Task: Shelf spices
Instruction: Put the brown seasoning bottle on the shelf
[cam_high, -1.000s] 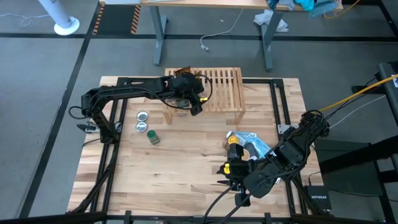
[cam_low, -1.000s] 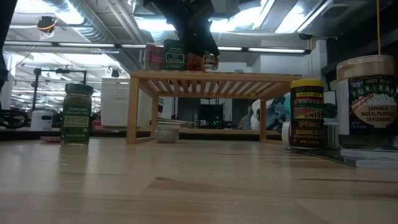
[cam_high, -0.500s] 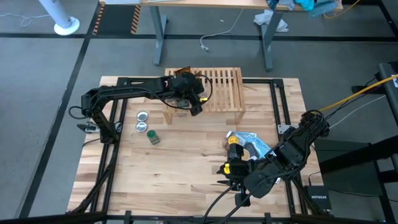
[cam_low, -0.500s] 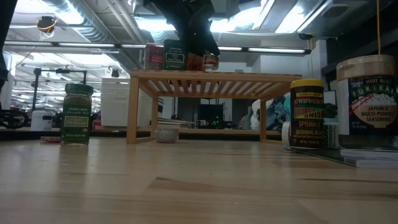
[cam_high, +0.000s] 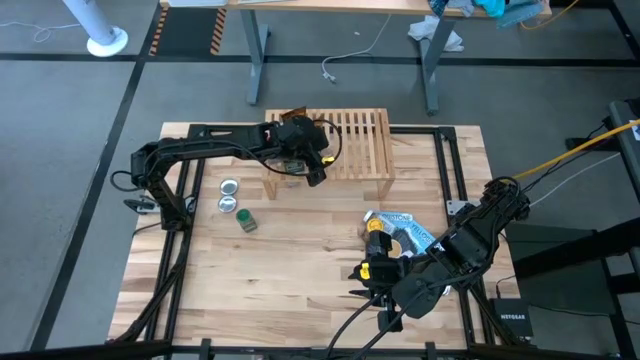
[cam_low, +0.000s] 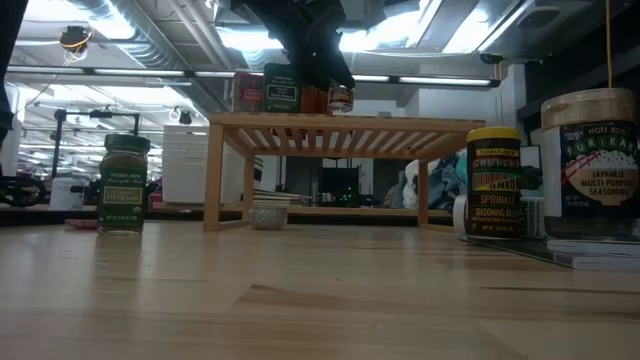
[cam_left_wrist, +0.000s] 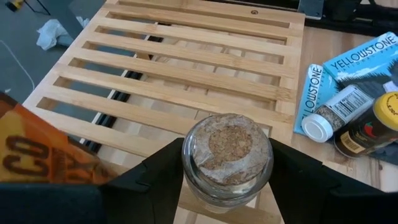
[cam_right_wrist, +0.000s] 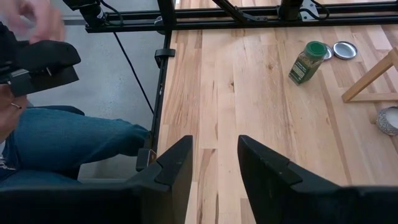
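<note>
While left gripper (cam_high: 303, 168) hangs over shelf (cam_high: 355, 140) front-left part, fingers (cam_left_wrist: 155, 174) clamp glass jar (cam_left_wrist: 227, 158), jar bottom at slat level. Green-cap jar (cam_high: 246, 221) stands on table (cam_high: 290, 280) left of shelf, near two silver discs (cam_high: 229, 195). Tins and small jar stand on shelf left end in low view. Yellow-cap jar (cam_high: 375, 227) beside blue pouch (cam_high: 410, 230). Right gripper (cam_right_wrist: 214, 168) waits high over table near front-right edge, fingers (cam_right_wrist: 177, 165) part-open, holding nothing.
</note>
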